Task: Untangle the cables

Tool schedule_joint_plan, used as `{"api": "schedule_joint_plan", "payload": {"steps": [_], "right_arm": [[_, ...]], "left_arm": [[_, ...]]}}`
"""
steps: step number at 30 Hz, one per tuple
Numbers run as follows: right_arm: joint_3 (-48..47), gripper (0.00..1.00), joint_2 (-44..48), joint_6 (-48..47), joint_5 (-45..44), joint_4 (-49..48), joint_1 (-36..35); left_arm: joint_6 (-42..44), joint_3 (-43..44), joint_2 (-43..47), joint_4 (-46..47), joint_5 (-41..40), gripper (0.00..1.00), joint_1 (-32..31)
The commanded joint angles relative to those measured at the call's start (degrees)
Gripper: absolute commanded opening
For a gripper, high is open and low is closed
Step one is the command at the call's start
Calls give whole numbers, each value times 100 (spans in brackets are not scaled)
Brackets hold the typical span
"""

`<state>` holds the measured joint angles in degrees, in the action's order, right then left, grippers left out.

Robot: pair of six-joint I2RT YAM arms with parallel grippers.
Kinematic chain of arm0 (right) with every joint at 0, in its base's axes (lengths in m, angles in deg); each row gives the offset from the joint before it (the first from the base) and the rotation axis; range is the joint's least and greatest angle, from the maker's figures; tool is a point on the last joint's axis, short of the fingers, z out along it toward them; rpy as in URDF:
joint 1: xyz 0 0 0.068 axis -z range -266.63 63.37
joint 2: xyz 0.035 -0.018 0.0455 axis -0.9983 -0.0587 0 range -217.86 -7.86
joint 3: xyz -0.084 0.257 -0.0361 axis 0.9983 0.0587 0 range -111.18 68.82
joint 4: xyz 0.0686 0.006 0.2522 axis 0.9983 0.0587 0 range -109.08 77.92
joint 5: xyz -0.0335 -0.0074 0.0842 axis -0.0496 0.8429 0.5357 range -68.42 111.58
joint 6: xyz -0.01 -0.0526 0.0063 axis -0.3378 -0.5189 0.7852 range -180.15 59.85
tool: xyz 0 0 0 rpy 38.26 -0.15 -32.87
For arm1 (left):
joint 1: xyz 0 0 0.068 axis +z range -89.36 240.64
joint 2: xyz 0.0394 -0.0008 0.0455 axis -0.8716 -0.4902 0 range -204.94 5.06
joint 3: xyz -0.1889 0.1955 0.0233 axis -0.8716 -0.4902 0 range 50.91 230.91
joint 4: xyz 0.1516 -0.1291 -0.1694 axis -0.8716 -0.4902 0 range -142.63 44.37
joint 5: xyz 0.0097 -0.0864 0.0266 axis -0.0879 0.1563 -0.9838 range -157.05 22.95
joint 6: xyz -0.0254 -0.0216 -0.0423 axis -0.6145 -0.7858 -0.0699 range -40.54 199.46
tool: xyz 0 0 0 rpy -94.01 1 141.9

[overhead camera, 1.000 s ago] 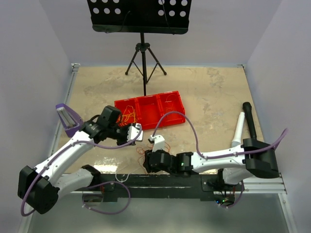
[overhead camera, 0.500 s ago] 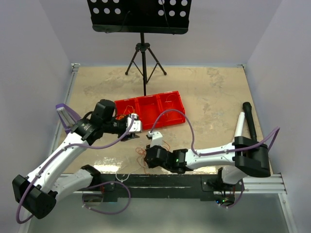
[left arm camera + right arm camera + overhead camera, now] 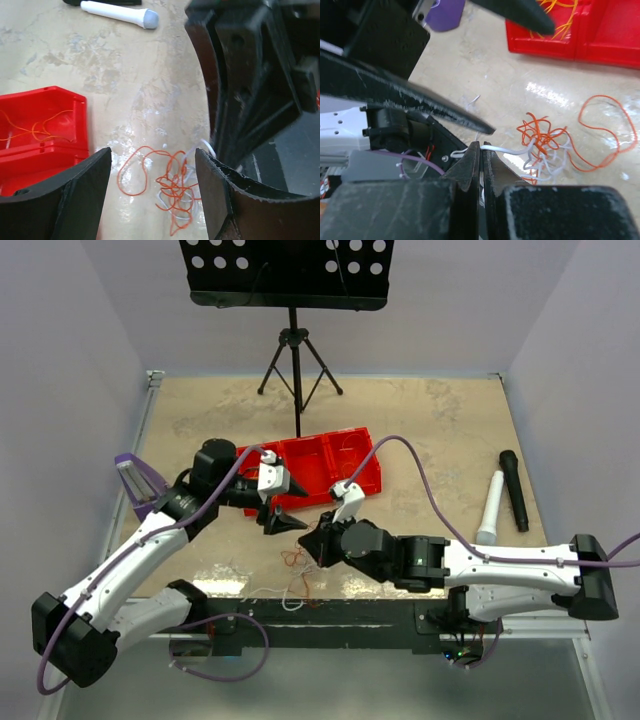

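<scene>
Two pincers attend to one knot. We see the cables (image 3: pixel 172 187) lying as a small orange-and-white clump on the table (image 3: pixel 430 420), near its front edge and a little short of the red tray (image 3: pixel 352 440), whose compartments already hold a few loose orange wires.

Our right pincer (image 3: pixel 481 148) is clenched on a white strand (image 3: pixel 507 148) that leads out of the clump. We judge it grips there so that this one wire can be drawn free while the rest stays down. Our left pincer (image 3: pixel 150 170) hangs released and aimed at the clump but clear of it, jaws spread wide. We take it to be ready to pin or pick the orange loops as a counter-hold.

Compared with half a second ago, the right arm has lifted its pincer and its wrist has moved off the clump toward the tray, so strands it covered now show. The left pincer has turned to face the knot.
</scene>
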<state>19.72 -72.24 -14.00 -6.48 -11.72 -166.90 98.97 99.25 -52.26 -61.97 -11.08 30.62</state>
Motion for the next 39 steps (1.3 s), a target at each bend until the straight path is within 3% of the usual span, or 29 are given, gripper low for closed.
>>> {"api": "schedule_joint_plan", "payload": {"steps": [1,6,9,16,23,32,39], "right_arm": [[-521,0,127,-299,-542,520,-24],[-1188,0,145,-721,-798,794,-33],[-1470,0,136,-897,-667,724,-15],[-1471,0,206,-1090,-78,-93,-6],[-1506,0,110,-1187,493,-954,160],[-1637,0,-118,-1354,1705,-1956,521],[-1691,0,153,-1512,2182,-1888,565]], "left_arm": [[176,-9,89,-114,503,73,5],[-157,-166,317,226,126,77,5],[-972,-237,423,990,108,80,5],[-2783,-675,221,2729,266,82,5],[-3805,-1089,283,3831,721,79,-13],[-3104,-1318,415,3226,1092,77,-83],[-2295,-1143,450,2445,1004,80,-74]]}}
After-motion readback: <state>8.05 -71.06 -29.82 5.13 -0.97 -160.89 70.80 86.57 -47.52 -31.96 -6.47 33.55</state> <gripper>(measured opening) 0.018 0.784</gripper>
